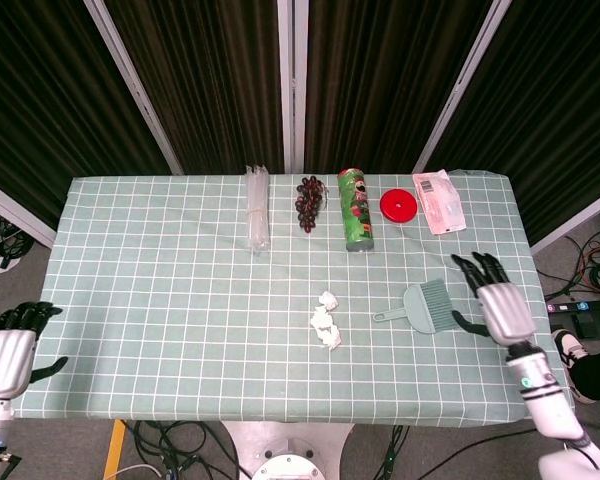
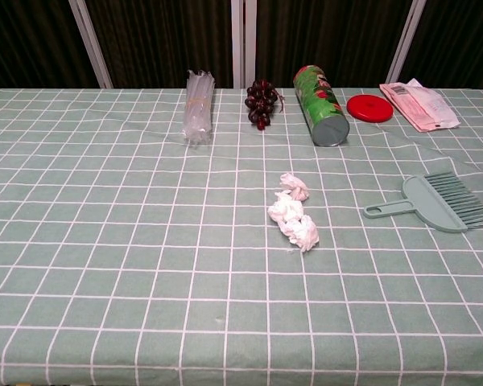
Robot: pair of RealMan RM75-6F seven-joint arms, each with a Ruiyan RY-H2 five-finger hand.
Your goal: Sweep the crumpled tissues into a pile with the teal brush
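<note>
The teal brush (image 1: 427, 304) (image 2: 435, 203) lies flat on the checked tablecloth (image 1: 180, 300), handle pointing left toward the tissues. Three crumpled white tissues (image 1: 325, 320) (image 2: 294, 212) sit close together near the table's middle. My right hand (image 1: 492, 296) is open, fingers spread, just right of the brush's bristles and not touching it; the chest view does not show it. My left hand (image 1: 8, 350) is open and hangs off the table's left front corner, holding nothing.
Along the back edge lie a clear plastic sleeve (image 1: 255, 207), a bunch of dark grapes (image 1: 308, 202), a green can (image 1: 356, 208) on its side, a red lid (image 1: 399, 206) and a pink packet (image 1: 439, 201).
</note>
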